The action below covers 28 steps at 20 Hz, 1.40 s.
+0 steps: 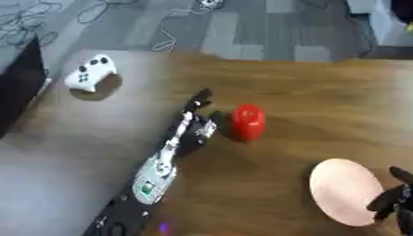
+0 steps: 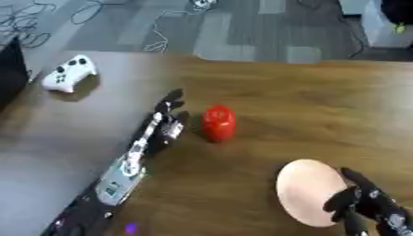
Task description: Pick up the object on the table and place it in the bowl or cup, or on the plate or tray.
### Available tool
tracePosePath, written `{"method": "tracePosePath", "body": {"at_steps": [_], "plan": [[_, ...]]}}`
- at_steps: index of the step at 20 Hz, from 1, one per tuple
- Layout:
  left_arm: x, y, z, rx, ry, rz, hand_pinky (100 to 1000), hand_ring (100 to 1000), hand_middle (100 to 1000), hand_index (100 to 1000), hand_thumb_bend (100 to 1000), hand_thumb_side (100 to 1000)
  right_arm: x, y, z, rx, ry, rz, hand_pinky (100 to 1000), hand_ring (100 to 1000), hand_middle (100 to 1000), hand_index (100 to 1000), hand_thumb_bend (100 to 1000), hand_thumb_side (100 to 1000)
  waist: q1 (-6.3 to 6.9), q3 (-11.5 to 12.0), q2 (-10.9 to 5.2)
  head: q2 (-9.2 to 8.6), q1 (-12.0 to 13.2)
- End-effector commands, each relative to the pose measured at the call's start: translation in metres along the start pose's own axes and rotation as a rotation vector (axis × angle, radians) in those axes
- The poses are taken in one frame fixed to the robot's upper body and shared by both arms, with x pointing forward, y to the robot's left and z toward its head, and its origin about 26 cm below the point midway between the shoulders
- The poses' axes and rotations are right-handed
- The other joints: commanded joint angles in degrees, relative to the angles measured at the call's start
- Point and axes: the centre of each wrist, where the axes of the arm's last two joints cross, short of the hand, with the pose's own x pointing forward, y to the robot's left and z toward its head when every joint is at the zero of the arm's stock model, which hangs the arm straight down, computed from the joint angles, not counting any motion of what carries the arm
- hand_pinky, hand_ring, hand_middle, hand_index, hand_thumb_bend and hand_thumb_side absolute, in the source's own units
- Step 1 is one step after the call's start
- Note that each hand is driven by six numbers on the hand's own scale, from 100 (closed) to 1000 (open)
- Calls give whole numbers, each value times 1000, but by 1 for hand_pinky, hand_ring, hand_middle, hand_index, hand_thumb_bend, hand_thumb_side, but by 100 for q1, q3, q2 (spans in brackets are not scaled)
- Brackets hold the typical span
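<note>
Wooden tabletop [image 1: 322, 101] filling most of the frame, grey patterned floor with loose cables along the top edge. Upper left: white game controller [image 1: 90, 73], well apart from the work. Centre: black left hand [image 1: 196, 120], fingers fairly straight and relaxed, just beside the small red rounded object [image 1: 248, 121], seemingly touching or nearly touching, not yet closed round it. Lower right: pale pink round plate [image 2: 305, 192], bare, well apart from the red object. Lower right corner: right hand [image 2: 364, 203] at the plate's edge, fingers partly curled, grip impossible to tell. Judged early: grasp not made, lift, carry and placing on the plate all left.
</note>
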Motion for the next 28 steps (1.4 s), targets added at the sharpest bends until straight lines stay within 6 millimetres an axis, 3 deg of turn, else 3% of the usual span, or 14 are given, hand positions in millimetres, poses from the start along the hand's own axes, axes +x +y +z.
{"method": "tracePosePath", "body": {"at_steps": [1,12,19,23,26,28], "plan": [[7,1,-11,-9,-34,5,567,881,968,977,231,880,4,-2,-4,2,-21,8,512,618,604,1000,100,635,-5,-11,-71,-11,61],[16,-4,-25,-36,-80,-13,560,862,961,969,226,877,4,-2,-5,10,-26,9,513,618,605,1000,100,639,-4,-35,-49,-28,128],[20,-18,-25,-68,-93,7,566,872,965,972,253,885,5,-2,-6,12,-34,11,514,618,605,1000,100,637,-17,-64,-25,-55,109],[25,-27,-27,-78,-107,16,612,909,976,987,270,879,5,-2,-7,13,-35,11,514,618,605,1000,100,642,-14,-67,-14,-71,119],[29,-34,-27,-96,-127,-10,611,917,980,996,247,857,5,-2,-7,14,-36,11,514,618,605,1000,100,645,-13,-71,-5,-82,140],[32,-38,-27,-103,-142,-34,604,912,977,1000,260,786,5,-2,-7,15,-37,11,514,618,605,1000,100,648,-14,-73,4,-87,154]]}}
